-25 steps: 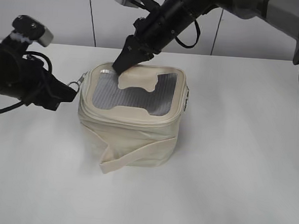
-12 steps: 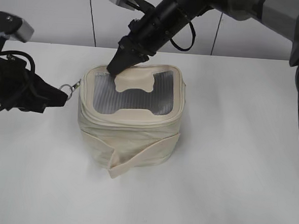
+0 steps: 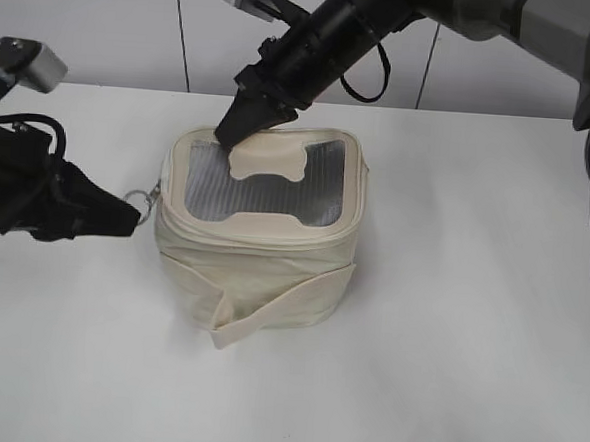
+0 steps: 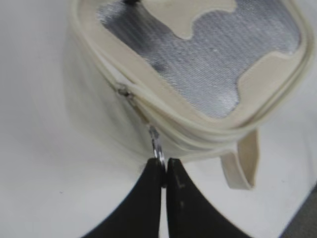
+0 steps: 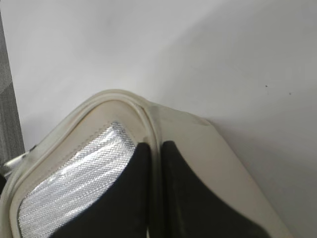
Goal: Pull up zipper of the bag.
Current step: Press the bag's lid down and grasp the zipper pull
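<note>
The small cream bag (image 3: 258, 254) with a grey mesh top stands mid-table; it fills the top of the left wrist view (image 4: 198, 74). Its zipper (image 4: 133, 101) runs round the top rim, with a silver ring pull (image 3: 141, 199) sticking out at the left side. My left gripper (image 3: 125, 216) is shut on that ring pull (image 4: 158, 151), just left of the bag. My right gripper (image 3: 230, 132) is shut on the bag's top rim (image 5: 154, 134) at the far left corner, one finger on the mesh side, one outside.
The wide cream strap band (image 3: 269, 315) hangs loose across the bag's front. The white table (image 3: 448, 341) spreads around the bag, with a grey wall behind it.
My left gripper, holding the ring pull, has moved toward the front; the pull now sits nearer the front on the bag's left side. The right gripper keeps its grip on the rim.
</note>
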Motion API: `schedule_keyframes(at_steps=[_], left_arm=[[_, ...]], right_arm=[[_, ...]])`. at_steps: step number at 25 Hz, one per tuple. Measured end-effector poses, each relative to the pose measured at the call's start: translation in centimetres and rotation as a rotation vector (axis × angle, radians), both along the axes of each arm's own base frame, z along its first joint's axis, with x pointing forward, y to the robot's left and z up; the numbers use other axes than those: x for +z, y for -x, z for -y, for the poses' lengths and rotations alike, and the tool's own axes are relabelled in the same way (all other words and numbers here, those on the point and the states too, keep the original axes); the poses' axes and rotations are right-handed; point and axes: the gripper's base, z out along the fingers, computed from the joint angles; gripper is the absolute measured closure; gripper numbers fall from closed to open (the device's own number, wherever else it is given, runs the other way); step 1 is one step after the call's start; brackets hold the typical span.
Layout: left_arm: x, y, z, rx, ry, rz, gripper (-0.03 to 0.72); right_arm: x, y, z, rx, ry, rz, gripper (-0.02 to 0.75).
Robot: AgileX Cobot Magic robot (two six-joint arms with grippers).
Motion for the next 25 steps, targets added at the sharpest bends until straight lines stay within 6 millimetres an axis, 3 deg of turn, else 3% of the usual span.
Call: schedule_keyframes(at_steps=[5,10,14,25], left_arm=[[-0.1,1.5,1.7,-0.15,-0.01,-0.037,0.696],[-0.3,3.6,5.2,-0.27,-0.023,-0.027,0.693],[-1.1,4.3,8.0,-0.252,-0.041,0.014,0.692],[-1.6,3.4,11.0,-0.254,-0.03,0.032,0.692]], right_arm=[[0.0,-0.2,0.3,-0.019,0.003,-0.012,0.693],[0.0,-0.2,0.4,-0.023,0.005,-0.014,0.693],[0.0,-0.2,0.4,-0.024,0.004,-0.015,0.693],[-0.1,-0.4,0.6,-0.029,0.014,-0.012,0.693]])
